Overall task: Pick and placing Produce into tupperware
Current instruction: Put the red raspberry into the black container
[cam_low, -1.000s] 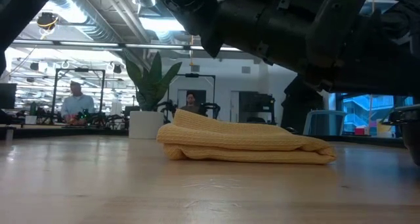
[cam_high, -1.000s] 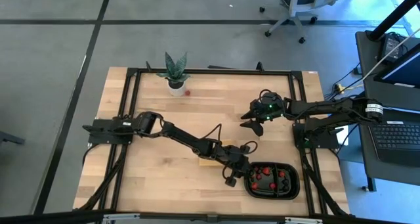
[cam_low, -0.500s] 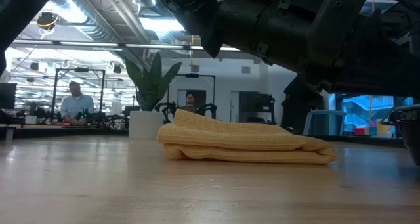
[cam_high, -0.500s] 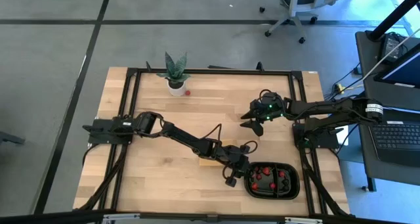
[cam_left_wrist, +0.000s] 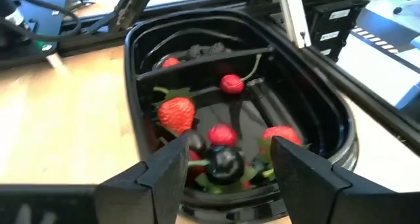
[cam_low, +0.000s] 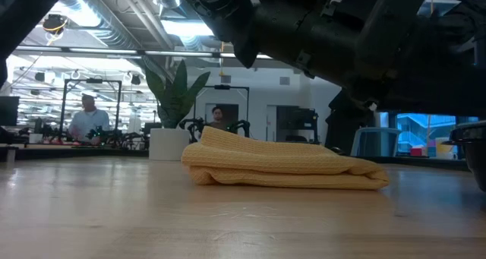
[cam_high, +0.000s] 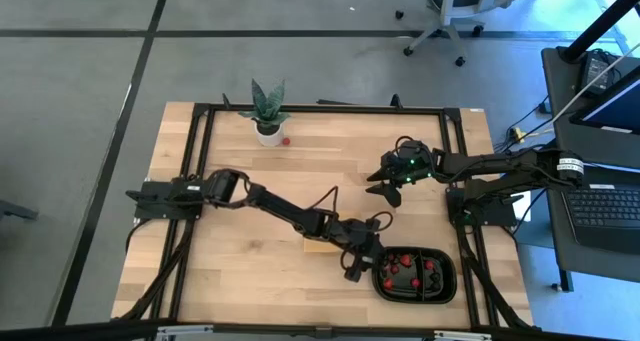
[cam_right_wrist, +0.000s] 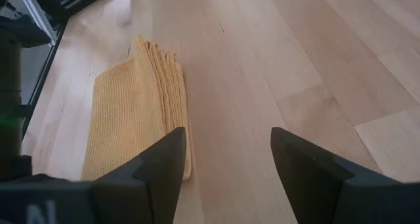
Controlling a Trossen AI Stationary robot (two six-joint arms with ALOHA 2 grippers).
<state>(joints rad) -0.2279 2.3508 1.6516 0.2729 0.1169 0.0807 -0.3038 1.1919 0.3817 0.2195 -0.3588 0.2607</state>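
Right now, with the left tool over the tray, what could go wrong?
1. The left tool hangs open and low over the tray's near rim, with a dark berry between its fingers; pulling back low could catch the rim and drag the tray.
2. A stray red berry lies beside the plant; reaching for it could knock the pot.
3. The right tool waits open over bare table near the cloth, so the arms may cross.

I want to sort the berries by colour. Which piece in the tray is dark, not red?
The round purple-black berry in the black tray, lying between the left gripper fingers. The pieces around it are bright red.
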